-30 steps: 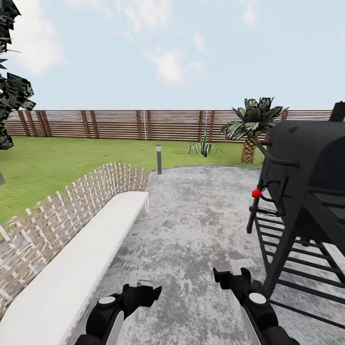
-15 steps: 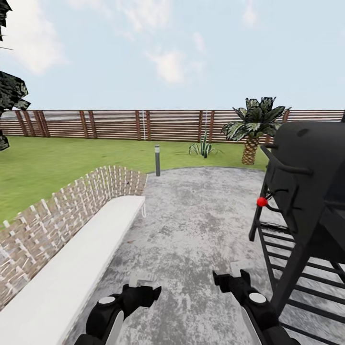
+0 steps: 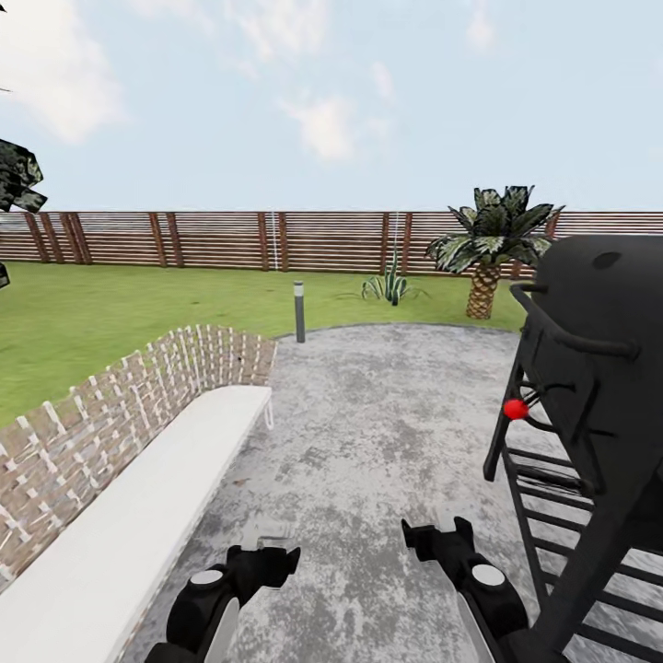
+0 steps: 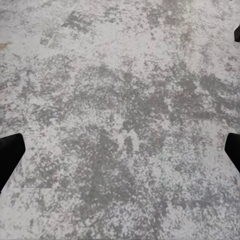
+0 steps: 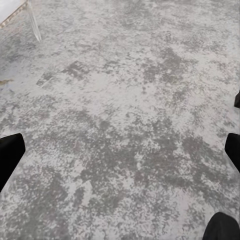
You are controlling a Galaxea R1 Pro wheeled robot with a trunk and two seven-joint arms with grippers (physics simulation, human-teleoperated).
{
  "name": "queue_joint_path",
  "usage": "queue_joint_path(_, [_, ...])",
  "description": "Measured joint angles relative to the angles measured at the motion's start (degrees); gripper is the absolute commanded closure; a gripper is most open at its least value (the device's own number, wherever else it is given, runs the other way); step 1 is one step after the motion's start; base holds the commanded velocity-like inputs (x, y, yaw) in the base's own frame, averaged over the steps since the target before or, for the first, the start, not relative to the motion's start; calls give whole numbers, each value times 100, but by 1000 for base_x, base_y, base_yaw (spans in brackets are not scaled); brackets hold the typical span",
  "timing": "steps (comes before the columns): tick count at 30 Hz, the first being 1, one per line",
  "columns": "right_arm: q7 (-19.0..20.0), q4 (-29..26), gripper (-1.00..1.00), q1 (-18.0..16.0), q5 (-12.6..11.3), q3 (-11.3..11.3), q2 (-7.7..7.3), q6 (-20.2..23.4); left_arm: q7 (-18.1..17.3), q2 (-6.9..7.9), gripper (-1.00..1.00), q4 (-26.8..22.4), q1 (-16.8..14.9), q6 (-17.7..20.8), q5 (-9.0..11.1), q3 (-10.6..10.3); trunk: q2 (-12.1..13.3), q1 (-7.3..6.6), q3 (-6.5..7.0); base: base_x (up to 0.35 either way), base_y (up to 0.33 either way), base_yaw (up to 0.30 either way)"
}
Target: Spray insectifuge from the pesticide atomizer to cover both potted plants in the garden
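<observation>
Both grippers, left & right, hang open & empty as we've rolled fwd beside the grill; atomizer, pots not yet sighted.

Both black arms reach forward and down, low in the head view. The left claw points ahead with its fingers spread wide and nothing between them. The right claw sits a bit farther forward, also wide apart and holding nothing.
</observation>
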Motion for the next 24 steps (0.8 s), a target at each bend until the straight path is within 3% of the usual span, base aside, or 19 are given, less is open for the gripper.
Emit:
queue_joint_path(14, [5,-25,-100,2,6,100,2,-14,27,1,-100,166,0,-8,-41,20,0,0,0,305,147,-6])
queue_joint_path(17, [-11,-49,-100,4,7,231,-1,-7,30,-2,-100,183,0,-8,-32,20,0,0,0,303,113,-224])
queue_joint_path(24, [20,-44,-100,5,4,251,-1,45,41,-3,-100,188,0,-8,-17,29,0,0,-4,303,104,-273])
